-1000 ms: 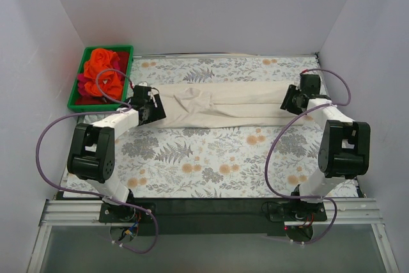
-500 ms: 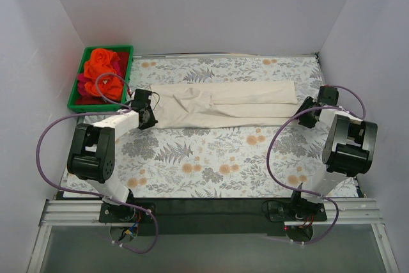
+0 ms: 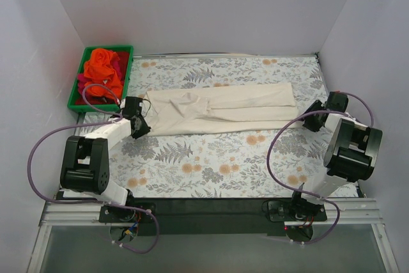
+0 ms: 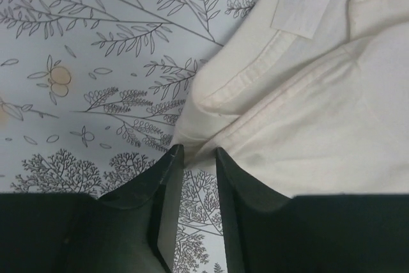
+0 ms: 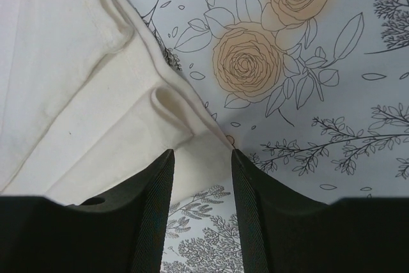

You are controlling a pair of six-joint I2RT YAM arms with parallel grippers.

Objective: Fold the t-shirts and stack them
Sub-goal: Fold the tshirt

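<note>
The cream t-shirt (image 3: 220, 110) lies flat on the floral tablecloth, folded into a long strip. My left gripper (image 3: 139, 127) is at its near left corner, and my right gripper (image 3: 313, 123) is at its near right corner. In the left wrist view the left gripper (image 4: 195, 151) is open by a narrow gap, with the shirt corner (image 4: 300, 113) at its tips. In the right wrist view the right gripper (image 5: 201, 153) is open, with the shirt corner (image 5: 77, 94) reaching between its fingertips. The orange shirt (image 3: 102, 68) and the red-magenta shirt (image 3: 83, 87) lie crumpled in the bin.
A green bin (image 3: 130, 62) stands at the far left corner of the table. White walls close in the left, right and back sides. The tablecloth (image 3: 211, 164) covers the table in front of the shirt.
Both grippers have moved off the shirt's ends, outward and toward the near side, to its near corners. The shirt now lies with its left end a little closer to the near side.
</note>
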